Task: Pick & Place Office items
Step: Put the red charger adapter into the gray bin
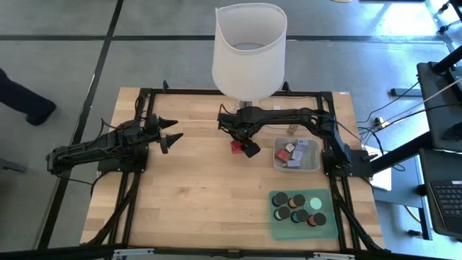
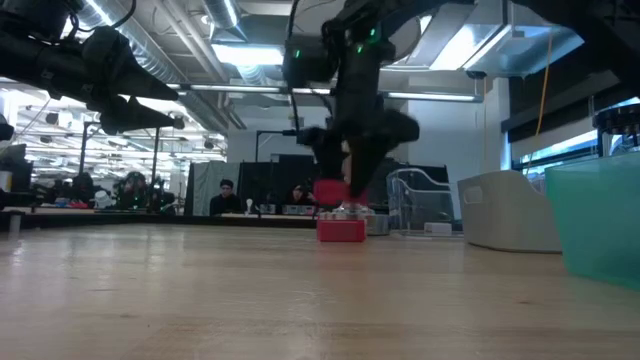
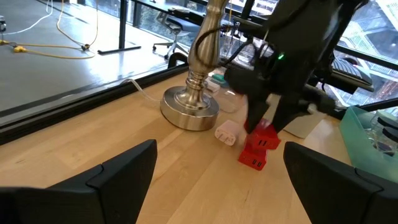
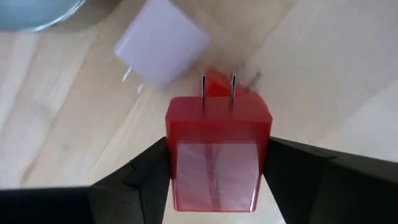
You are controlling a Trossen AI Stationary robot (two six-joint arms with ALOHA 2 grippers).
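While your right gripper [image 4: 217, 171] pinches a red block [image 4: 217, 158] mid-table, a second red block [image 2: 341, 231] sits under it and a white block [image 4: 163, 42] just beyond. Bare table [image 1: 195, 195] surrounds you; your left gripper [image 1: 175, 135] hovers spread, well apart.

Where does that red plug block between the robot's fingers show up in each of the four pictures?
High view: red plug block at table centre, under the right gripper.
Low view: mid-picture, over a second red block.
Left wrist view: right of centre, beside the lamp base.
Right wrist view: centre, prongs pointing away.
Shared landmark: the lamp base, beside the block.
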